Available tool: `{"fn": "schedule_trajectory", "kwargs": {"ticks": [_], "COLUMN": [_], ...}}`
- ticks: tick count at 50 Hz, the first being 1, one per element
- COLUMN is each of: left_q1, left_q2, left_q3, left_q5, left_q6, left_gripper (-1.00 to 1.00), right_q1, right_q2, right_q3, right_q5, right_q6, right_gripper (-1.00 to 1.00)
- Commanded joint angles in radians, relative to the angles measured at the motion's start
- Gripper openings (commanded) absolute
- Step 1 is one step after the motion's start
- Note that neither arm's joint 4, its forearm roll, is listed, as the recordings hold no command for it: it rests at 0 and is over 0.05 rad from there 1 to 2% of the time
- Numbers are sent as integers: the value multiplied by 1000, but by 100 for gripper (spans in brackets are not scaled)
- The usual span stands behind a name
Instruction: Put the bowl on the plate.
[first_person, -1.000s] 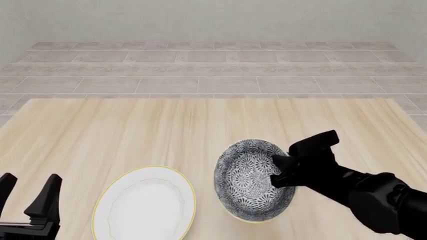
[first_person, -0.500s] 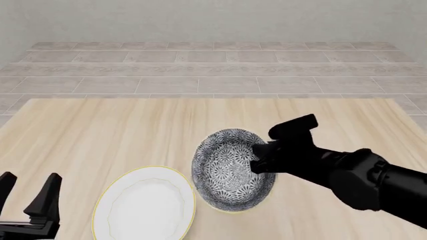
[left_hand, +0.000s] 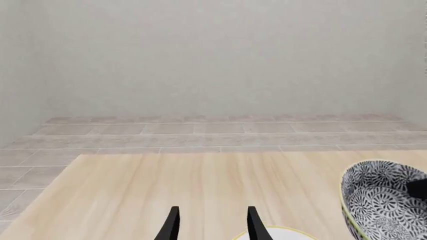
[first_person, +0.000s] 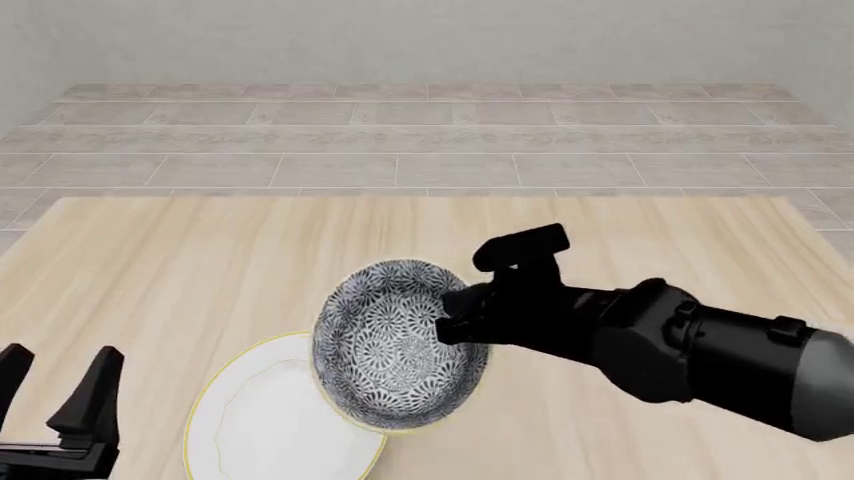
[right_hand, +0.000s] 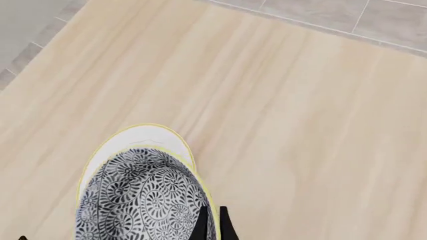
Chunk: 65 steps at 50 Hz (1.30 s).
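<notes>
The patterned bowl (first_person: 387, 345) hangs tilted above the table, its right rim pinched by my right gripper (first_person: 454, 322), which is shut on it. It overlaps the right edge of the white plate (first_person: 260, 420) lying near the front of the table. From the right wrist, the bowl (right_hand: 143, 200) covers most of the plate (right_hand: 143, 137), and the gripper (right_hand: 212, 225) clamps the bowl's rim. My left gripper (first_person: 54, 385) stands open at the front left, empty. In the left wrist view that gripper (left_hand: 211, 225) is open, with the bowl (left_hand: 380, 197) off to one side and a sliver of plate (left_hand: 280, 232).
The wooden table (first_person: 200, 260) stretches back to a tiled floor (first_person: 427, 140) and a pale wall.
My right gripper has carried the bowl leftward, from right of the plate to partly over the plate's right edge. The left arm has not moved.
</notes>
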<state>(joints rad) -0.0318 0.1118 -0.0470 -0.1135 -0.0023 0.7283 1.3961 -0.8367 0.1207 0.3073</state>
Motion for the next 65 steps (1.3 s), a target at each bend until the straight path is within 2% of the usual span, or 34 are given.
{"fn": "schedule_trajectory", "kwargs": {"ticks": [1, 6, 26, 37, 48, 65], "left_q1": [0, 0, 4, 7, 7, 4], "left_q2": [31, 45, 48, 12, -29, -63], "left_q3": [0, 0, -9, -12, -17, -20], "left_q5": [-31, -46, -46, -11, 28, 63], "left_q6": [-1, 1, 2, 1, 2, -1], "left_gripper": [100, 100, 100, 100, 100, 100], "right_q1": [66, 105, 180, 199, 224, 236], "right_q2": [52, 94, 229, 290, 381, 477], "right_q3": [-45, -62, -136, -189, -236, -246], "right_q5": [-10, -32, -82, -79, -103, -148], "right_q6": [62, 98, 175, 185, 228, 263], "right_gripper": [-100, -100, -100, -100, -100, -100]}}
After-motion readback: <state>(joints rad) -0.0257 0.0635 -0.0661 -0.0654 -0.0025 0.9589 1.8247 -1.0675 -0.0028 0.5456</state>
